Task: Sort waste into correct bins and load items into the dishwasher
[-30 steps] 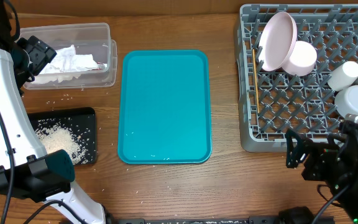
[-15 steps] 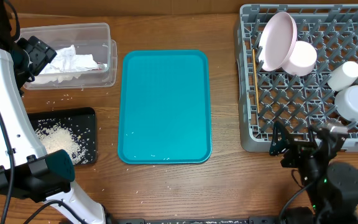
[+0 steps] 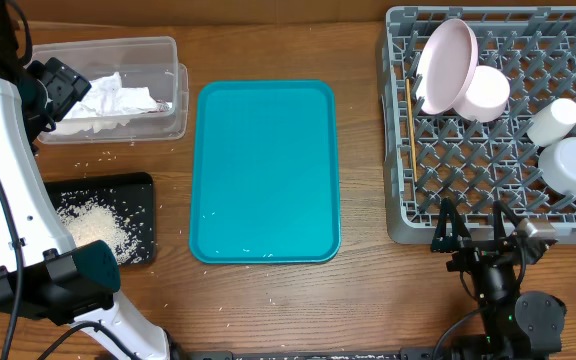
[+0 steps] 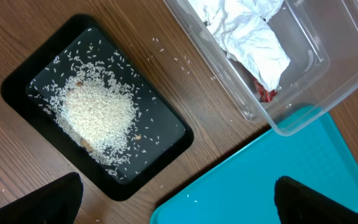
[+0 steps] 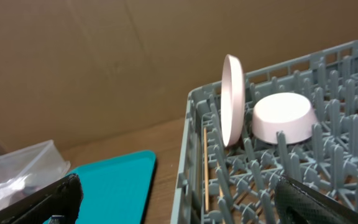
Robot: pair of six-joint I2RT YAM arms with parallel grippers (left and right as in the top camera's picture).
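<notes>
Left pincer (image 4: pixel 176 190): fingers spread wide, holding nothing, above the surface (image 3: pixel 268 300).
Right pincer (image 5: pixel 178 194): spread wide, empty, just short of the rack's near wall.
Rice (image 4: pixel 98 112): heaped in the black tray (image 4: pixel 166 134) left of the teal tray, with stray grains on the surface around it.
Napkins (image 4: pixel 247 37): crumpled in the tub (image 3: pixel 173 95), ahead of the left pincer beside the black tray.
Wrapper (image 4: pixel 265 92): red edge showing under the napkins.
Teal tray (image 3: pixel 265 170): between the two pincers.
Rack (image 3: pixel 408 215): directly ahead of the right pincer.
Plate (image 3: pixel 443 65): on edge, ahead of the right pincer.
Bowl (image 3: pixel 483 95): upturned, touching the plate.
Cup (image 3: pixel 554 120), second bowl (image 3: pixel 575 165): upturned, ahead-right of the right pincer.
Chopsticks (image 3: pixel 408 115): a thin wooden stick along the rack's left wall, probably these.
</notes>
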